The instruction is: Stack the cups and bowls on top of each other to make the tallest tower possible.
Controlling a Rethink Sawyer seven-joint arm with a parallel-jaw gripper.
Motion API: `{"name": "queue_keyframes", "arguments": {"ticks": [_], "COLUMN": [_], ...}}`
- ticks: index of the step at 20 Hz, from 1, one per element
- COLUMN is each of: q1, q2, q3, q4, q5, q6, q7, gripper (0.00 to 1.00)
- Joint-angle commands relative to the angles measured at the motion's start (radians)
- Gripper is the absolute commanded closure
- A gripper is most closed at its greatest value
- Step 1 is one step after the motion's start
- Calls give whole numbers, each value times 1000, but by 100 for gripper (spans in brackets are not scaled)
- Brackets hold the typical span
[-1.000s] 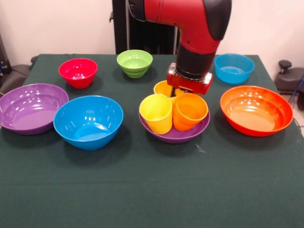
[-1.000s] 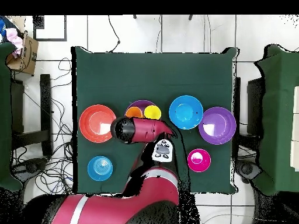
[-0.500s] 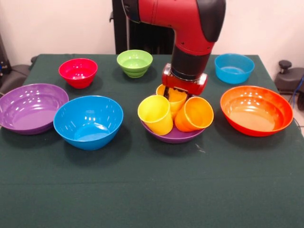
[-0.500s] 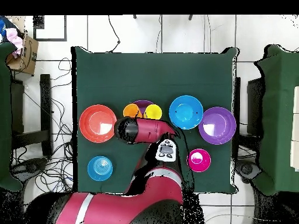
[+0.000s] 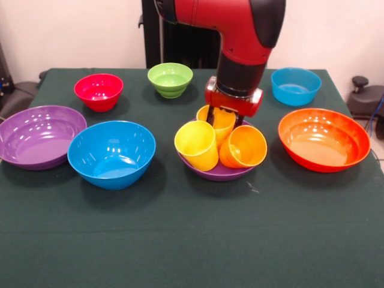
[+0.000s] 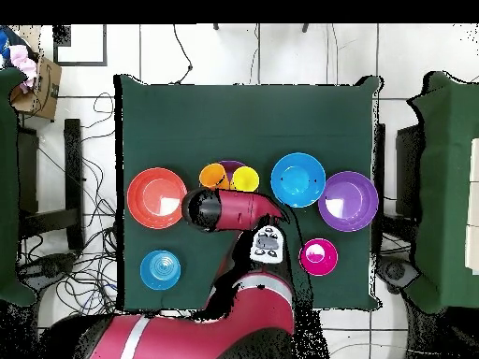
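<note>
From where I stand, going left to right along the green surface (image 5: 192, 240): a large purple bowl (image 5: 37, 136) sits at the left edge, a small red bowl (image 5: 98, 91) behind it, then a large blue bowl (image 5: 111, 153) touching or nearly touching the purple one. Further back is the small light green bowl (image 5: 170, 78).

In the middle sits the second purple bowl (image 5: 219, 171), and all three cups are crowded into it. The yellow cup (image 5: 197, 144) leans at the front left, mouth tipped my way. The orange cup (image 5: 244, 147) leans at the front right, also tilted. Between and behind them is a third cup (image 5: 216, 120), yellow-orange, and the pincer (image 5: 223, 117) is down at its rim, one finger seemingly inside and one outside; I cannot tell whether it has actually let go.

To the right lie the large orange bowl (image 5: 324, 139) and, behind it, the small blue bowl (image 5: 295, 85).

No tower stands yet; nothing is properly nested. The step in hand looks like letting go of the rear cup in the crowded bowl. Next, I'd judge, the arm must let go of that rim and lift straight up, since the two leaning cups touch it and could topple out.
</note>
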Motion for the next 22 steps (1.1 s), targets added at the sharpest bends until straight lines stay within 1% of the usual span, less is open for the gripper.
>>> {"name": "queue_keyframes", "arguments": {"ticks": [1, 6, 12, 17, 22], "q1": [15, 8, 21, 34, 49], "q2": [-147, -182, -220, -227, -218], "q3": [85, 100, 96, 97, 95], "q4": [101, 121, 132, 135, 136], "q5": [-29, -22, -14, -11, -7], "q6": [103, 147, 197, 206, 190], "q7": [32, 20, 33, 52, 76], "gripper": [0, 0, 0, 0, 0]}}
